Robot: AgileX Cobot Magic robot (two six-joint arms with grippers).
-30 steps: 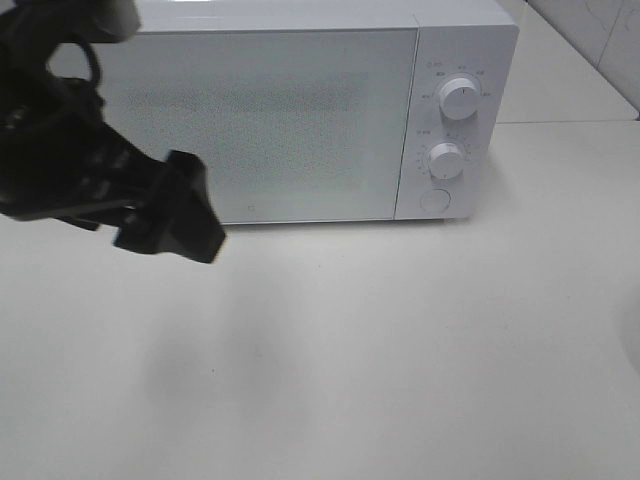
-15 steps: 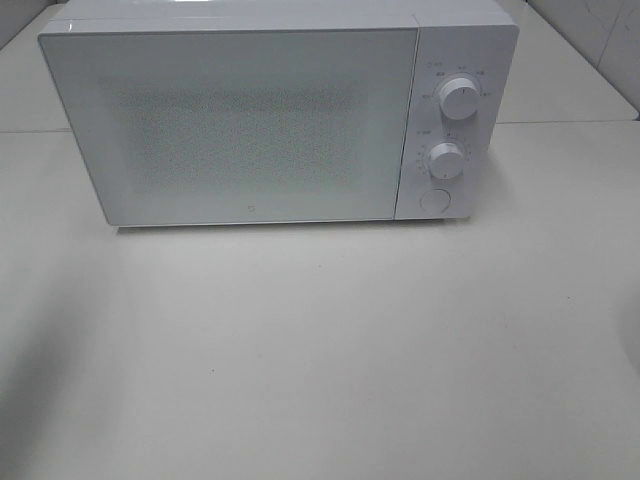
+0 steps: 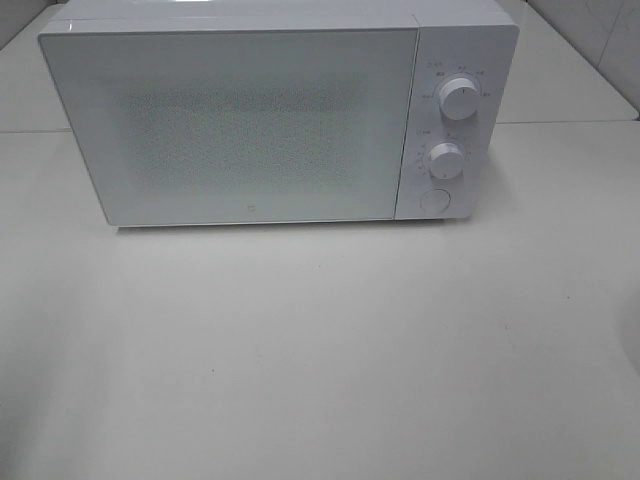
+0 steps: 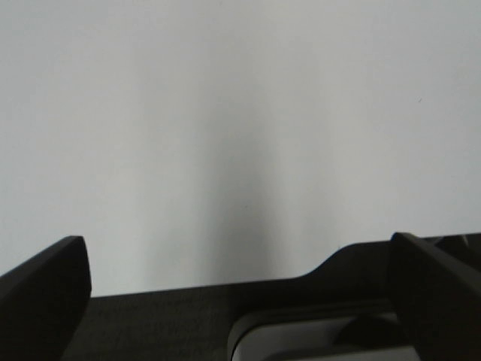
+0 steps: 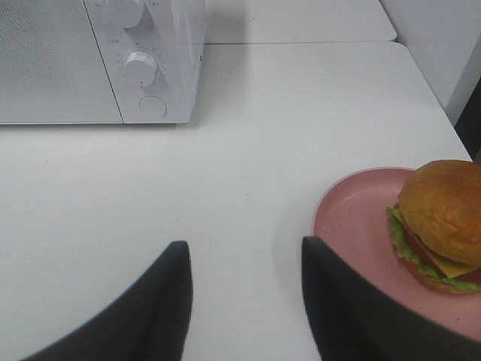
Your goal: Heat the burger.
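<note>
The burger (image 5: 440, 222), with a tan bun and green, yellow and red layers, sits on a pink plate (image 5: 353, 218) and shows only in the right wrist view. My right gripper (image 5: 244, 252) hovers over bare table beside the plate, open, with nothing between its fingers. My left gripper (image 4: 237, 244) is open wide over bare white table. The white microwave (image 3: 250, 120) stands at the back of the table with its door shut; it also appears as the microwave (image 5: 75, 60) in the right wrist view. Neither arm shows in the exterior high view.
The microwave's panel carries two knobs (image 3: 458, 98) (image 3: 446, 160) and a round button (image 3: 433, 199). White table (image 3: 320, 350) stretches in front of the microwave. The table's edge (image 5: 451, 124) runs close to the right of the plate.
The left arm, which stood in front of the microwave's left side a second ago, has left the exterior high view. The microwave has not moved.
</note>
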